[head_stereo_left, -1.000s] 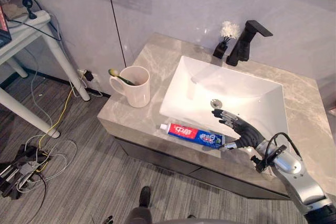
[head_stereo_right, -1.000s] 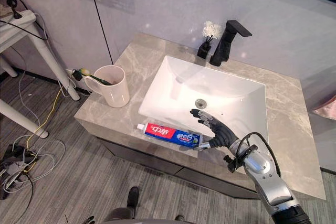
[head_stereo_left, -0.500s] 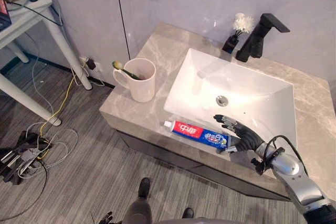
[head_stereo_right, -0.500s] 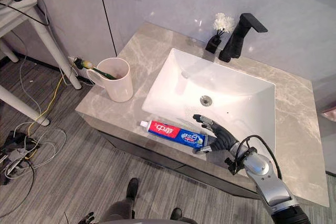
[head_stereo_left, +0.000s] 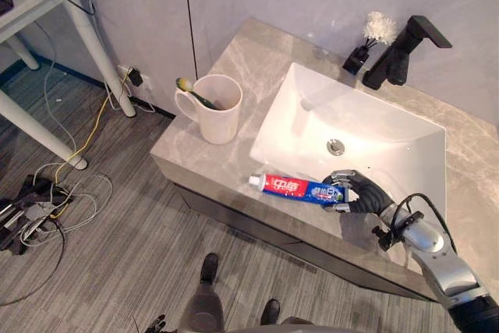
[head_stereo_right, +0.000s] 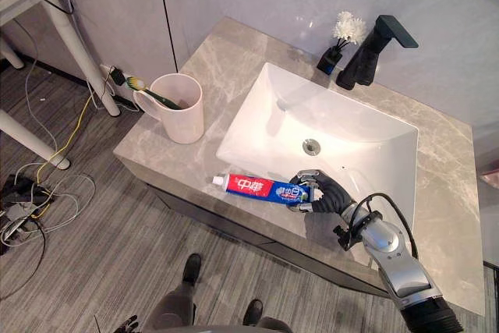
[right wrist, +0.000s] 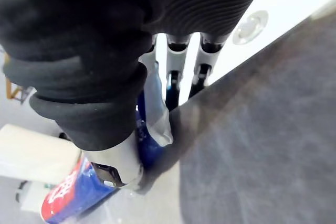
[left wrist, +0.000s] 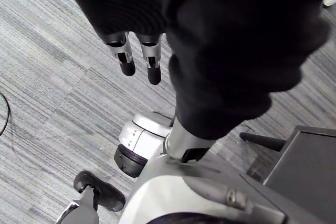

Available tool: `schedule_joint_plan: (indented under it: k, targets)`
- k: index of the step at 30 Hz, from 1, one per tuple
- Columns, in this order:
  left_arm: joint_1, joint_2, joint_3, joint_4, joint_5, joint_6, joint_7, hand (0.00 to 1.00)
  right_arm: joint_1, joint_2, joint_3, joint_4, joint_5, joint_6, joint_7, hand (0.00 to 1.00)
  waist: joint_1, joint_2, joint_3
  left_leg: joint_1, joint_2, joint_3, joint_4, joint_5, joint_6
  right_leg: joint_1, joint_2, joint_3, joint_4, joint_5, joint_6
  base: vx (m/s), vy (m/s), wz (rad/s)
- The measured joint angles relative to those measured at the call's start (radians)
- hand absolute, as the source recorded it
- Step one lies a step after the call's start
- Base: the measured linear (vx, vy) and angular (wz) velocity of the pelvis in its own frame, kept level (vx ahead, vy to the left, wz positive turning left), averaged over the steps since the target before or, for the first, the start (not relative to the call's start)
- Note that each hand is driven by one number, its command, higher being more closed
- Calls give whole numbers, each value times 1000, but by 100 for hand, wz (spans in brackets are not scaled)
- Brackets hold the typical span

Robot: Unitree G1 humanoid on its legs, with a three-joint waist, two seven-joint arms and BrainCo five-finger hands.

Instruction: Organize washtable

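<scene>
Now right robot hand [head_stereo_right: 323, 193] grips toothpaste tube [head_stereo_right: 253, 186] by crimped end; cap end beyond fingers may sag, slip, fall off worktop [head_stereo_right: 226, 60] edge.

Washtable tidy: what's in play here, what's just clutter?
In play: toothpaste tube, its tail end gripped by the right hand; mug holding a toothbrush; countertop.

Lying about: faucet, flower vase, cables on the floor, white side table. Left hand idle, over the floor.
</scene>
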Motion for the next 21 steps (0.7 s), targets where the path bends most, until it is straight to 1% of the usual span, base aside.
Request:
schedule_joint_plan:
  k: [7,12,14,15,16,18,19,20,21]
  targets:
    - [0,1,0,0,1,0,1,0,-26,0,4,0,0,-3,-3,100,1,-3,1,-1,1,4,0,0,-1,-3,0,6,0,1,0,-3,0,-1]
    - [0,0,2,0,-1,1,5,0,-38,6,13,0,2,-5,-3,100,3,-3,0,11,6,26,0,0,-1,-5,0,31,2,3,-2,-20,-3,-14]
    - [1,0,4,-7,-19,1,6,0,-38,16,7,1,2,-4,-4,100,1,-2,-1,15,12,29,0,0,-1,-4,1,33,2,3,-2,-23,-13,-4]
    - [2,0,19,-18,-56,1,17,0,-38,29,-1,3,2,-2,-5,100,2,-1,-1,20,12,30,0,0,-1,1,1,33,2,3,-2,0,0,0]
    - [6,-2,41,-45,-116,-2,34,0,-35,44,-14,9,2,-2,-18,100,1,1,-2,25,12,29,0,0,-1,8,0,32,2,3,-2,-29,-4,3]
    - [9,-22,95,-111,-178,-3,52,0,-27,62,-49,14,2,-1,-24,100,1,7,-4,26,12,28,0,0,-1,10,0,31,2,3,-2,-30,-1,3]
    - [16,-52,163,-211,-242,-4,70,0,-26,72,-85,17,2,1,-32,100,1,16,-10,25,12,26,0,-1,1,9,-1,31,1,3,-2,-47,2,-1]
    - [27,-87,241,-348,-310,-7,89,0,-25,82,-133,17,2,2,-47,100,0,27,-21,25,11,26,0,-2,2,9,-1,32,1,3,-2,-46,2,-1]
    - [29,-102,280,-409,-346,-12,95,0,-25,83,-163,16,3,2,-51,100,-1,34,-28,26,9,26,0,-2,3,9,-1,29,1,3,-2,-46,4,0]
